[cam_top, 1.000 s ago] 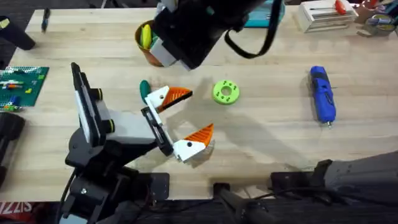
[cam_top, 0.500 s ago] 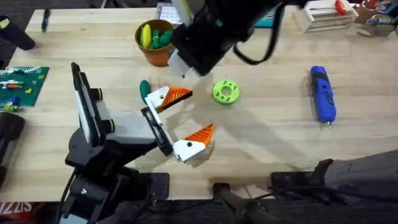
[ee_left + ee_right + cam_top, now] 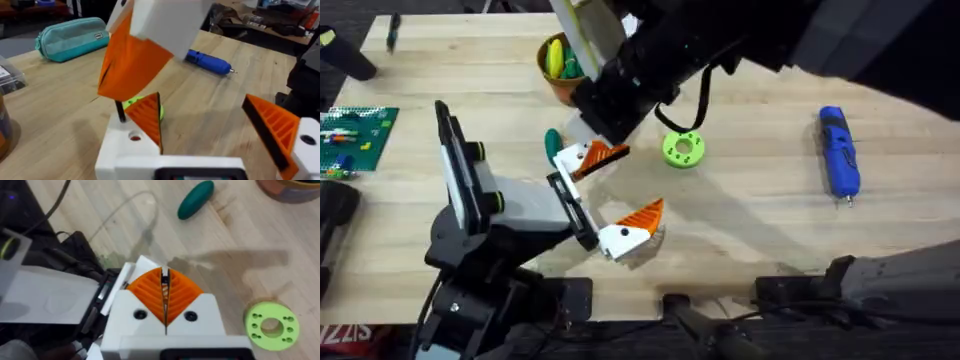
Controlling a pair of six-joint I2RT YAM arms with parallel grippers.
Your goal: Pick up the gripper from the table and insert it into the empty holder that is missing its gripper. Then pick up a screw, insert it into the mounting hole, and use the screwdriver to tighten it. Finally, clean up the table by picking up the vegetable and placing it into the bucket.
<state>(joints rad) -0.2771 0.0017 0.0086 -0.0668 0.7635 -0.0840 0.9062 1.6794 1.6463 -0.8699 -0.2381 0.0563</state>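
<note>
The holder is my left arm's white gripper body. Both white fingers with orange tips sit in it, one farther back, one nearer. My left gripper stands open. My right gripper hangs shut just above the rear finger. A thin dark pin stands under its pads; whether it is a screw or held, I cannot tell. A green vegetable lies beside it. The bucket holds yellow and green pieces. The blue screwdriver lies far right.
A lime-green ring with holes lies right of the rear finger. A green brick plate sits at the left edge, a white box at the back right, a teal pouch behind.
My right arm has come down from just right of the bucket to just above the holder's rear finger, partly covering the bucket. The left arm has not moved.
</note>
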